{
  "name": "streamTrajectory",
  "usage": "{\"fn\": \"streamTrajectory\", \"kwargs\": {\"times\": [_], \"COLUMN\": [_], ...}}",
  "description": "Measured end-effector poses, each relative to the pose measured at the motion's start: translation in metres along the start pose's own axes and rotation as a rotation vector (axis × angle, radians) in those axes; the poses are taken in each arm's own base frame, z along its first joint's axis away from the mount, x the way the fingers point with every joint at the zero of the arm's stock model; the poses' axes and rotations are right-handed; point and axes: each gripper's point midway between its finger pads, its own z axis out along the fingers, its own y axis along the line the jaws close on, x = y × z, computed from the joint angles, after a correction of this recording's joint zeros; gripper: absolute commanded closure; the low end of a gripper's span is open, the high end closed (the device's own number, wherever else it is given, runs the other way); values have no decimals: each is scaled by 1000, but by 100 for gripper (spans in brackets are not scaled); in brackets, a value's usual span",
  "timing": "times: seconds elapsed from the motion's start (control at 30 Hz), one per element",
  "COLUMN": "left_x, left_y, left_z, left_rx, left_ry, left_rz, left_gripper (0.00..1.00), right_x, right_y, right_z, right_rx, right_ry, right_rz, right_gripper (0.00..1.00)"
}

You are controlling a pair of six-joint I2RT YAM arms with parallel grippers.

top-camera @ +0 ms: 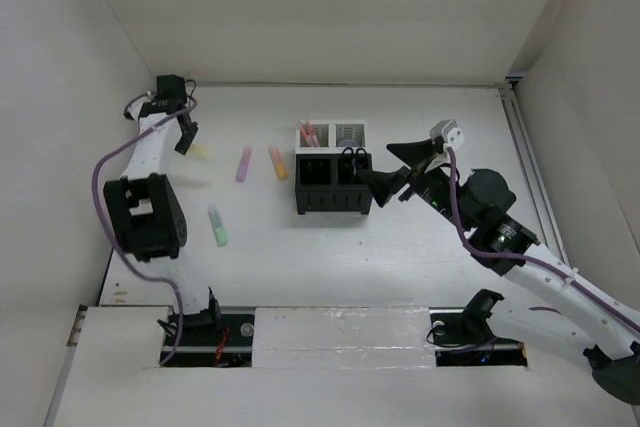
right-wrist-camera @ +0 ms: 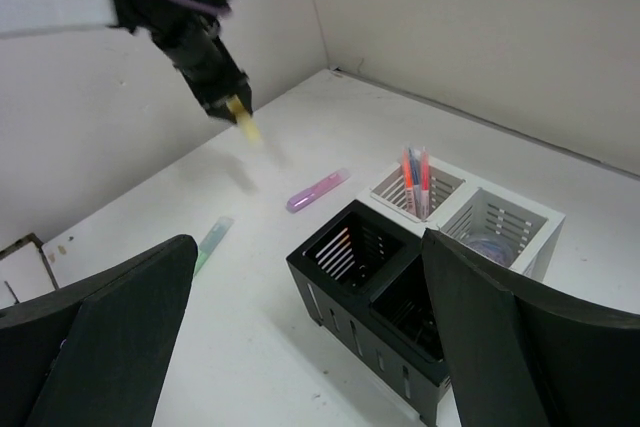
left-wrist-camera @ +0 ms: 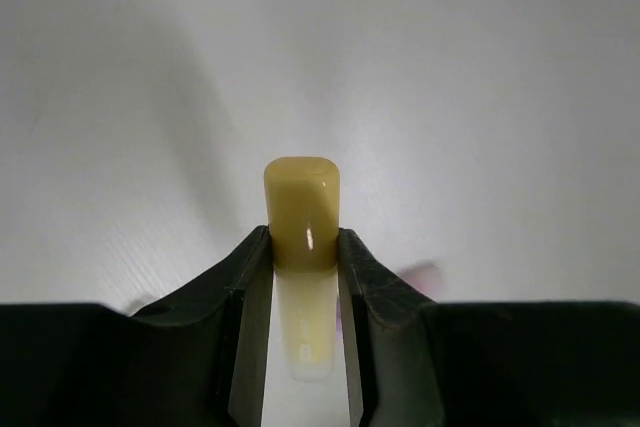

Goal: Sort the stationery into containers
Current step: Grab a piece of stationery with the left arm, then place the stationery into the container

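White walls close in a white table (top-camera: 420, 267). At its far left the left gripper (top-camera: 187, 139) is clenched on the yellow highlighter (left-wrist-camera: 302, 209), held off the surface, its lower end sticking out past the fingertips. The right gripper (top-camera: 393, 169) stands spread wide, just beside the organiser block (top-camera: 330, 197). 3 highlighters lie loose: pink (top-camera: 243, 163), orange (top-camera: 277, 163), green (top-camera: 217, 225). Pens (right-wrist-camera: 415, 177) stand in 1 white compartment; black scissors stand in the right black compartment.
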Motion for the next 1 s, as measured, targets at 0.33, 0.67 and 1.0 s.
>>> {"fn": "streamTrajectory", "kwargs": {"times": [0.33, 0.67, 1.0], "left_x": [17, 134, 160], "left_y": [-102, -86, -85], "left_z": [-286, -255, -281], "left_rx": [910, 1212, 1498], "left_ry": [-288, -132, -116], "left_rz": [322, 683, 675], "left_gripper": [100, 100, 100], "right_x": [1, -44, -43], "right_y": [-11, -11, -19], "right_z": [-7, -51, -59], "right_rx": [67, 95, 139], "right_ry": [11, -115, -110], "right_rz": [3, 7, 8], "right_gripper": [0, 0, 0]}}
